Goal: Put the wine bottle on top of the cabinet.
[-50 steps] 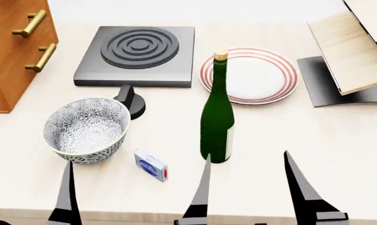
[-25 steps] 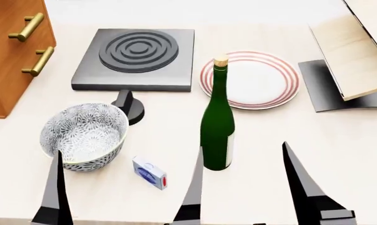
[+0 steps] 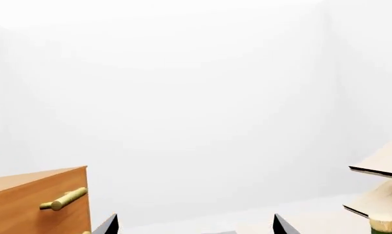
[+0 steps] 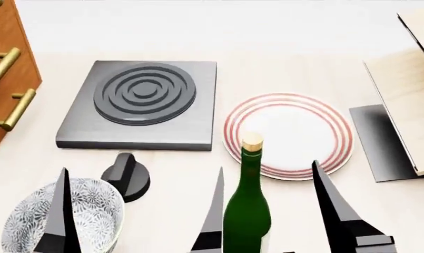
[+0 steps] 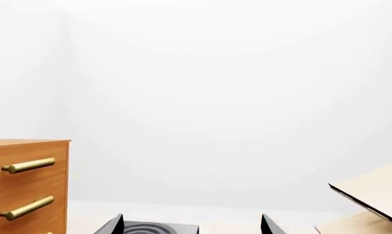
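The wine bottle [image 4: 246, 216], dark green with a tan cork, stands upright on the pale table at the near edge of the head view. My right gripper [image 4: 267, 167] is open, and in that view its two dark fingers rise on either side of the bottle. The right wrist view shows the right gripper [image 5: 192, 225] open with no bottle in sight. Only the cork of the wine bottle [image 3: 382, 225] shows in the left wrist view, off to one side of the open left gripper [image 3: 196, 224]. The reddish-brown cabinet [image 4: 5, 79] with brass handles stands at the far left.
A dark hotplate [image 4: 141, 105] lies behind the bottle, with a red-ringed plate [image 4: 289, 132] to its right. A patterned bowl [image 4: 26, 226] and a black knob [image 4: 127, 176] sit at the near left. A pale wood rack [image 4: 408, 100] on a dark base [image 4: 377, 142] stands at the right.
The head view has shifted forward, so everything sits lower in the frame. The bottle now shows between the right fingers; the small box has dropped out of view. Both grippers stay open.
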Available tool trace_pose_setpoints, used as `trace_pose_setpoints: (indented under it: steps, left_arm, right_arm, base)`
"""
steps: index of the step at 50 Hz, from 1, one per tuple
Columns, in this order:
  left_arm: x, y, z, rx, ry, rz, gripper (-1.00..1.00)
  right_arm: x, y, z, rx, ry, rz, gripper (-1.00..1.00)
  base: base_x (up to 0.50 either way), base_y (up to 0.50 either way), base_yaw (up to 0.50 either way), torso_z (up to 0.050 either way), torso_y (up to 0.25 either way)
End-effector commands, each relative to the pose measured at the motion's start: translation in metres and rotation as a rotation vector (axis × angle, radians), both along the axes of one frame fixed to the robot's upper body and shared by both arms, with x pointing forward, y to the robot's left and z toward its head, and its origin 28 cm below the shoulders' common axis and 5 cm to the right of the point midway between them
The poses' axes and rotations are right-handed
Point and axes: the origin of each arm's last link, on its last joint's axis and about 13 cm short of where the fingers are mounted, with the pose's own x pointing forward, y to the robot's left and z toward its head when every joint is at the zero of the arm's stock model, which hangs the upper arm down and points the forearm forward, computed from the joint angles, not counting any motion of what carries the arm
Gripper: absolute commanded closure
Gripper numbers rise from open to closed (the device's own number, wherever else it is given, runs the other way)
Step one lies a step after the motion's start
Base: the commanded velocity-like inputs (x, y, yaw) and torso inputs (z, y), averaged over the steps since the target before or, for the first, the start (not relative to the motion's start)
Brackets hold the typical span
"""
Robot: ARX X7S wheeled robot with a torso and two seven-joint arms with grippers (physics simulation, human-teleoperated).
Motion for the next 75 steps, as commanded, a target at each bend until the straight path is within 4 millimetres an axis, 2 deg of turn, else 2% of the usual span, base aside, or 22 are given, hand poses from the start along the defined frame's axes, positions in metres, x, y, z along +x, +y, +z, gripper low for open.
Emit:
trace_pose_setpoints:
  steps: [1,10,34,60,75]
  left_arm:
    - [-0.0006,-0.0002,0.0008,0.002,-0.003,-0.003,-1.00]
    - [-0.0007,0.0003,0.0012,0.001,-0.001,-0.002,-1.00]
    - [-0.0016,0.0004,0.0018,-0.004,0.001,-0.005,-1.00]
    - [-0.0008,-0.0007,0.0013,-0.003,0.002,-0.011,-1.00]
    - [0.0000,0.0016,-0.0001,-0.005,0.009,0.001,-1.00]
  right_arm:
    - [0.0001,0.0003,-0.0007,-0.001,0.006,0.005,-1.00]
    - [0.0021,0.0003,-0.0024,-0.022,0.031,-0.009,-1.00]
    - [0.0019,0.0008,-0.0034,-0.023,0.027,-0.008,-1.00]
    - [0.0020,0.0013,-0.0026,-0.019,0.022,-0.002,-1.00]
    - [0.0026,-0.0014,-0.0034,-0.027,0.018,-0.032,-1.00]
  base:
    - [0.50,0.00,0.00,0.000,0.000]
    - [0.48,0.00,0.00,0.000,0.002]
    - [0.00,0.00,0.00,0.000,0.000]
    - [0.00,0.49,0.00,0.000,0.000]
    - [0.00,0.00,0.00,0.000,0.000]
